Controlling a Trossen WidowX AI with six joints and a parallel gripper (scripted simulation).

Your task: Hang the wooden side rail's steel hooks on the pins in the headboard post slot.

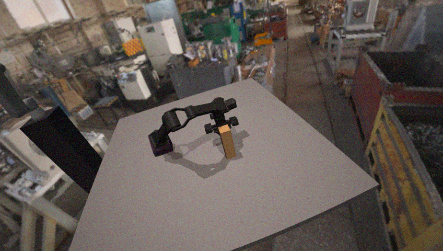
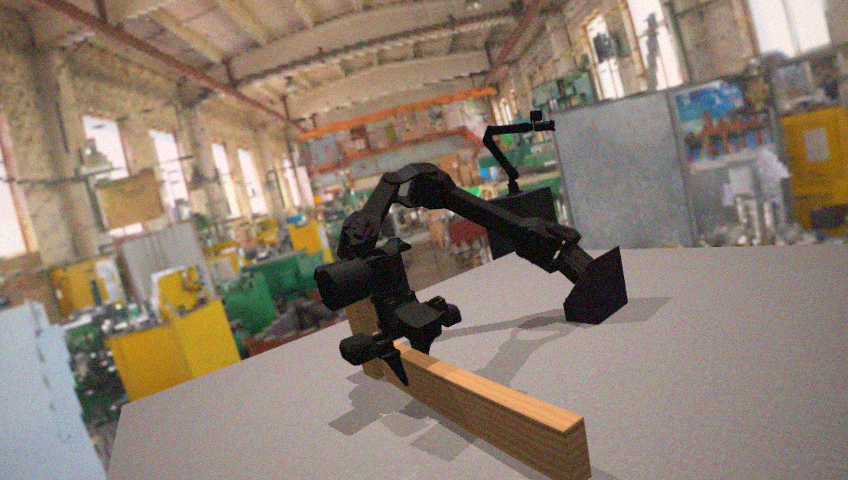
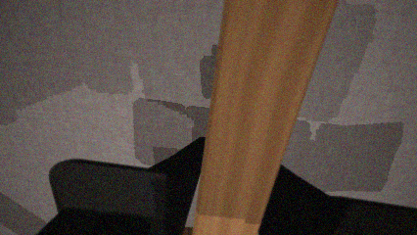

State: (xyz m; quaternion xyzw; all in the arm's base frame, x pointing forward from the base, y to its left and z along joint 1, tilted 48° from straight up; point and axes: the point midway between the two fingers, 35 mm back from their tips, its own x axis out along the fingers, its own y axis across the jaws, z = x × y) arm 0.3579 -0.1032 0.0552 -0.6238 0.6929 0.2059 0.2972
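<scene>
You saw the wooden rail (image 3: pixel 264 113) run up the frame, clamped between dark fingers, above the grey table (image 3: pixel 73 59).

This is a factory hall or industrial workshop — bare brick walls with tall bright windows (image 2: pixel 107 151), and a roof of pale beams (image 2: pixel 368 44). Green and yellow machines (image 2: pixel 178 333) crowd the floor, and a rusty yellow steel skip (image 1: pixel 400 174) stands beside the grey square table (image 1: pixel 217 198).
</scene>
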